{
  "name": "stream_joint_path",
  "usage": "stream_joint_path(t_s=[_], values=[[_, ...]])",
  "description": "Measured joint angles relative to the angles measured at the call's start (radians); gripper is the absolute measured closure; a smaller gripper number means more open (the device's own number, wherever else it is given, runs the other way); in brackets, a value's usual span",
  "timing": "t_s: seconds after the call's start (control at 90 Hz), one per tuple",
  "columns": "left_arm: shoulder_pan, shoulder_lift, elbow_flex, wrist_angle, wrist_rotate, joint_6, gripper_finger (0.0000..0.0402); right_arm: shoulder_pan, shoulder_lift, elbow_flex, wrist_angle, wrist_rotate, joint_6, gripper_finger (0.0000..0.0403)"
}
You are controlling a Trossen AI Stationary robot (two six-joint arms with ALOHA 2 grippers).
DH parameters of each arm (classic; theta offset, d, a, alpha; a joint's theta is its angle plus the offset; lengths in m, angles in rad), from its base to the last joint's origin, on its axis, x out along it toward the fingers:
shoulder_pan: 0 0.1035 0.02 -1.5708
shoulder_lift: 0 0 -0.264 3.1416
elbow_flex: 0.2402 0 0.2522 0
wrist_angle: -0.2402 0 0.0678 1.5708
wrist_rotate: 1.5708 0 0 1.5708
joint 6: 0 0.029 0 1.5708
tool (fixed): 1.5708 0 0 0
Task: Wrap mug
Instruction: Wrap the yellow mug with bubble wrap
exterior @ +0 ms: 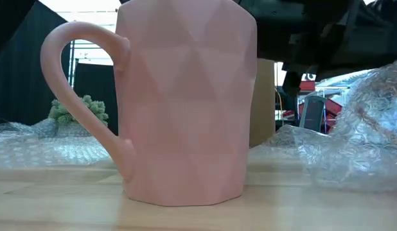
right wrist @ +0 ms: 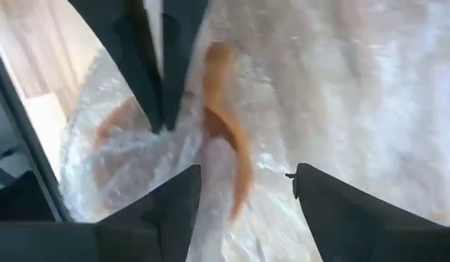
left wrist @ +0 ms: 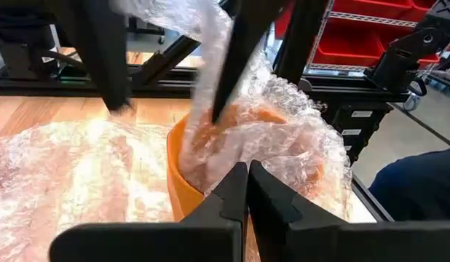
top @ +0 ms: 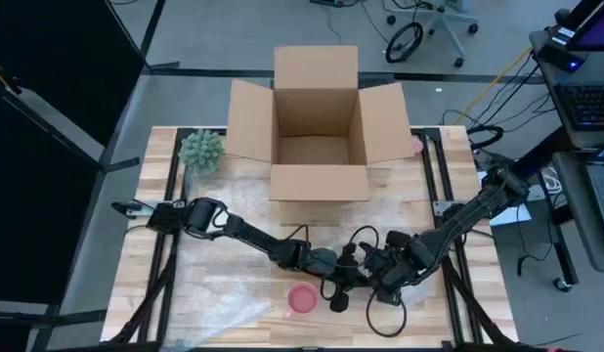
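Observation:
An orange mug (left wrist: 183,182) swathed in clear bubble wrap (left wrist: 283,138) sits where the two arms meet; in the high view the grippers hide it. My left gripper (left wrist: 247,182) is shut, its tips at the wrapped mug. My right gripper (right wrist: 243,193) is open and straddles the mug's orange edge (right wrist: 229,138). In the high view my left gripper (top: 343,264) and my right gripper (top: 368,269) are close together. A second mug, pink (top: 302,299), stands upright on its base near the front edge, touched by no gripper. My left gripper's shut fingertips (right wrist: 159,120) rest on the bubble wrap over the mug (right wrist: 137,145), slanting down from the table's left. Whether a layer is pinched between them I cannot tell. My right gripper has one finger (left wrist: 225,80) poking into the wrap at the mug's mouth (left wrist: 232,124). Its other finger (left wrist: 108,58) hangs in the air outside the mug, higher than its rim.
An open cardboard box (top: 317,137) stands at the far middle, with a green plant (top: 200,150) to its left. Loose bubble wrap (top: 219,303) covers the near left of the table. The pink mug (exterior: 185,102) fills the low view.

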State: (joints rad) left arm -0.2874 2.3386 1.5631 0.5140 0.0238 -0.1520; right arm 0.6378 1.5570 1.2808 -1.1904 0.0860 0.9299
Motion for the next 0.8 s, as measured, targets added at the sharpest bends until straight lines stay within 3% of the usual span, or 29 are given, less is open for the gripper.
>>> stream_joint_path(t_s=[0.211,0.389,0.611,0.8], values=[[0.000,0.000,0.000,0.000,0.000,-0.003,0.0402,0.064,0.001,-0.002,0.025,0.028,0.053,0.0193],[0.001,0.000,0.000,0.000,-0.001,-0.026,0.0402,0.085,0.003,-0.152,0.210,0.093,0.132,0.0193],[0.002,0.000,0.000,0.009,-0.001,-0.026,0.0402,0.069,0.003,-0.387,0.468,0.098,0.224,0.0193],[-0.001,0.004,-0.003,0.080,0.011,-0.026,0.0402,0.053,0.000,-0.437,0.531,0.068,0.226,0.0193]])
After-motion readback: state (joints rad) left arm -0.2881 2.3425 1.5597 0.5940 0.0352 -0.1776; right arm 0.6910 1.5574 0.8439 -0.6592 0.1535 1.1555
